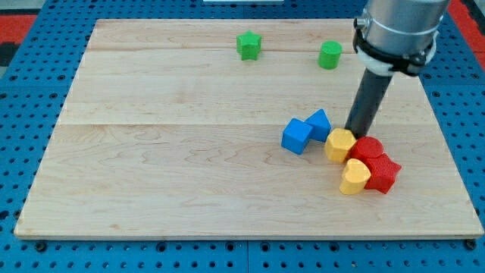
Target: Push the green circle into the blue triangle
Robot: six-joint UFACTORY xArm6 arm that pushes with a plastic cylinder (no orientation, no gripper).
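The green circle (330,54) stands near the view's top, right of centre, on the wooden board (151,152). The blue triangle (320,123) lies lower down, near the board's middle right, touching a blue cube (297,136) on its left. My tip (354,133) is at the end of the dark rod, just right of the blue triangle and at the upper edge of a yellow hexagon block (340,145). The tip is well below the green circle and apart from it.
A green star (248,45) sits at the view's top centre. A red round block (369,150), a red star (381,173) and a yellow heart (354,177) cluster right of and below the yellow hexagon. The arm's grey body (398,30) hangs over the top right.
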